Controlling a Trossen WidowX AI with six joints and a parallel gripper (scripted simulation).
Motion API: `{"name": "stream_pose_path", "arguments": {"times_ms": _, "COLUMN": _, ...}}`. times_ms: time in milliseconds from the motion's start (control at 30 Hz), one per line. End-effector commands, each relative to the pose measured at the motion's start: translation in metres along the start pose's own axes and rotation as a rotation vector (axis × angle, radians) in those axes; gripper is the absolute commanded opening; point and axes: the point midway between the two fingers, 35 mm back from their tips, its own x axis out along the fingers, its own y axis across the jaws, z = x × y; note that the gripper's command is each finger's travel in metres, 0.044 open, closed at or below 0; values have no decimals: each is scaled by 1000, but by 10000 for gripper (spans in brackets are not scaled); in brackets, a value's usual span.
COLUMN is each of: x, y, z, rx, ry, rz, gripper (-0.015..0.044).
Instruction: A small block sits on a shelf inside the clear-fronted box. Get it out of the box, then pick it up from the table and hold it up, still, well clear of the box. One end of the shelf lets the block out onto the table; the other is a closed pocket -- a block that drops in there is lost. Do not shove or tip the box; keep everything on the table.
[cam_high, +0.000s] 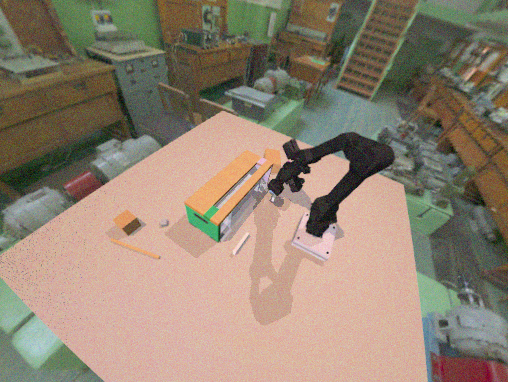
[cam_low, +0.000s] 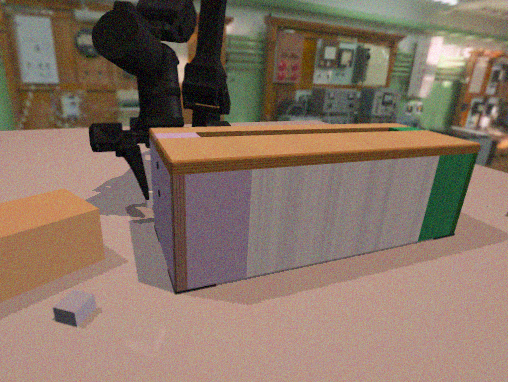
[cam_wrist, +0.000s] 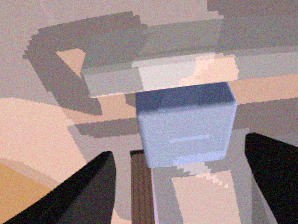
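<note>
Box stood on the table. Top view: arm base right of box, small block between (nearer box), long stick left of box.

Matte black arm, rounded joints, tapered black fingers

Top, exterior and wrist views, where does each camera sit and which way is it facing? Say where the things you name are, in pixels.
Top: high over the table (cam_high: 330, 310), looking down at a slant; it shows the whole arm (cam_high: 367, 160), base included.
Exterior: low beside the box (cam_high: 227, 182) (cam_low: 320, 147), facing its long pale wall, with part of the arm (cam_low: 159, 90) behind.
Wrist: on the arm, looking past the open hand's two black fingers at a blue block (cam_wrist: 185, 132) on the table.
Shared: top and exterior both show the box's slotted lid and green end.
</note>
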Motion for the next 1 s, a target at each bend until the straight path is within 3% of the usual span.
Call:
{"name": "stream_pose_path", "arguments": {"times_ms": 0, "x": 7, "y": -1, "z": 5, "rx": 4, "ry": -4, "rz": 1, "gripper": 285}}
{"name": "stream_pose_path", "arguments": {"times_ms": 267, "x": 15, "y": -2, "z": 10, "rx": 4, "ry": -5, "rz": 1, "gripper": 285}}
{"name": "stream_pose_path", "arguments": {"times_ms": 533, "x": 15, "y": -2, "z": 10, "rx": 4, "ry": -5, "rz": 1, "gripper": 75}}
{"name": "stream_pose_path", "arguments": {"times_ms": 633, "x": 15, "y": -2, "z": 10, "rx": 4, "ry": -5, "rz": 1, "gripper": 55}}
{"name": "stream_pose_path", "arguments": {"times_ms": 700, "x": 12, "y": -2, "z": 8, "rx": 4, "ry": -4, "rz": 1, "gripper": 3}}
{"name": "stream_pose_path", "arguments": {"times_ms": 967, "x": -28, "y": -1, "z": -12, "rx": 2, "ry": -4, "rz": -1, "gripper": 0}}
